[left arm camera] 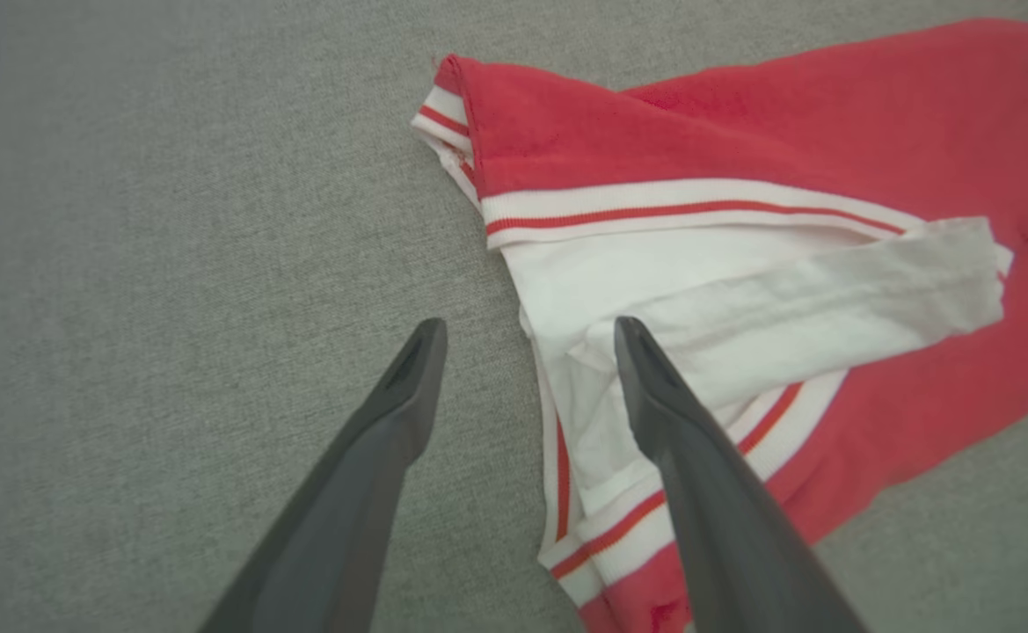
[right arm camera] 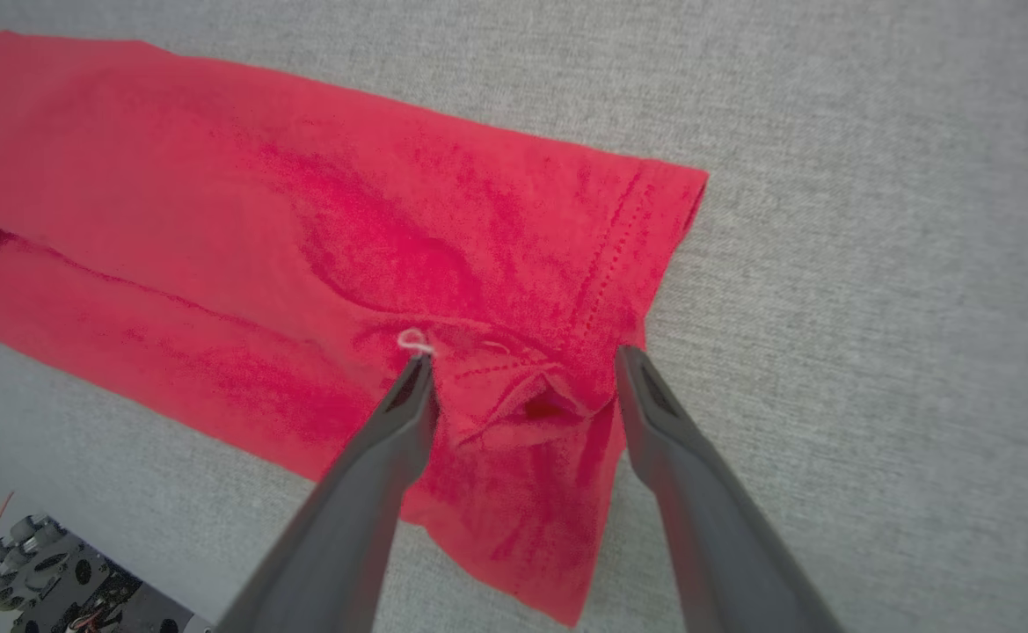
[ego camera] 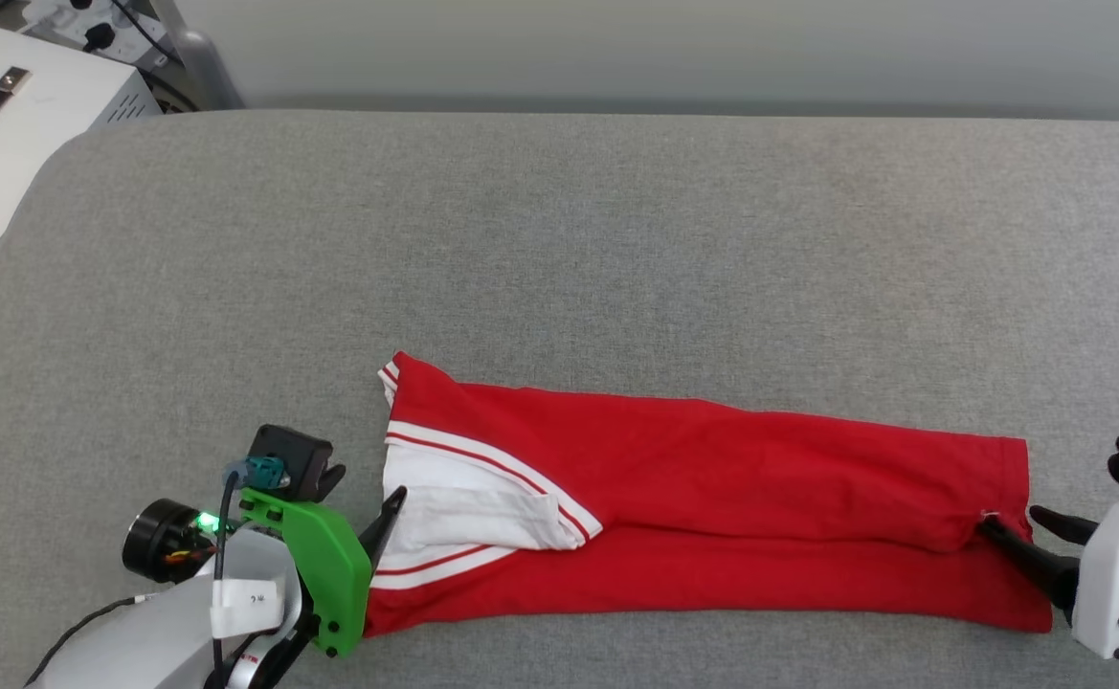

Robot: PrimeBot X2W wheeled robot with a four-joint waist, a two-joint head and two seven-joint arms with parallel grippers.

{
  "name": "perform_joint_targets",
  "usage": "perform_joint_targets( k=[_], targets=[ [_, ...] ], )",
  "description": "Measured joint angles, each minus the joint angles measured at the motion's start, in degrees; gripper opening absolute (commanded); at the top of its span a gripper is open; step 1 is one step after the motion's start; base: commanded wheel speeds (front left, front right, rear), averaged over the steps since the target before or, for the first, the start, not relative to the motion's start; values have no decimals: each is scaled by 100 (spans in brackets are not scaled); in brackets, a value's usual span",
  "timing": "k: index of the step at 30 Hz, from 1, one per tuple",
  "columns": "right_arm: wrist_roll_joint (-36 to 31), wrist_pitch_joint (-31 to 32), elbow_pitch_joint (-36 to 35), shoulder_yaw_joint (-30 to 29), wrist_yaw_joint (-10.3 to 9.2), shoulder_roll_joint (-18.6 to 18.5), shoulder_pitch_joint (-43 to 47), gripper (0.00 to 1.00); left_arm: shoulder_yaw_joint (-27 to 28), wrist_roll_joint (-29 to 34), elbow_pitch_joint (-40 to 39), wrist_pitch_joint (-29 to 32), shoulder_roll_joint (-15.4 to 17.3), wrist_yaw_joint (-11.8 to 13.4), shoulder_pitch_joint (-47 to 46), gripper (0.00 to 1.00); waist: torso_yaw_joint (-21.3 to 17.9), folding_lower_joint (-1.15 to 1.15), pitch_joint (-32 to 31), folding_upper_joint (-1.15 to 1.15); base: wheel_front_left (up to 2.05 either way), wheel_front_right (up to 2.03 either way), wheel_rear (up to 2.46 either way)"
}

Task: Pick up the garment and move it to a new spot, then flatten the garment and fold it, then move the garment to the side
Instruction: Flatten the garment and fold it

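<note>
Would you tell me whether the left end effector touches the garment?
Cannot tell: in the left wrist view, one finger of the left end effector overlaps the garment; contact unclear.

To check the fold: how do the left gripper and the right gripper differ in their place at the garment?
The left gripper is at the white-sleeve end of the garment; the right gripper is at its red hem. The left gripper straddles the cloth's edge, one finger over the grey surface; the right gripper frames a bunched red fold. Both stand open, holding nothing.
</note>
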Motion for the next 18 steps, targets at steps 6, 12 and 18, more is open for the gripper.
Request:
perform_joint_targets(
  k=[6, 12, 18],
  targets=[
    [670, 425, -414, -801, 0, -222, 168, 100, 342, 256, -326, -839, 41, 740, 77, 100, -20, 0, -237, 0, 0, 0, 0],
    [1072, 991, -156, -1389, 0, -274, 195, 100, 706, 486, -454, -1424, -21, 1326, 247, 100, 70, 0, -243, 0, 0, 0, 0],
    [1066, 1546, 279, -1378, 0, -131, 155, 100, 1225, 912, -446, -1552, -344, 1655, 373, 100, 194, 0, -108, 0, 0, 0, 0]
  ],
)
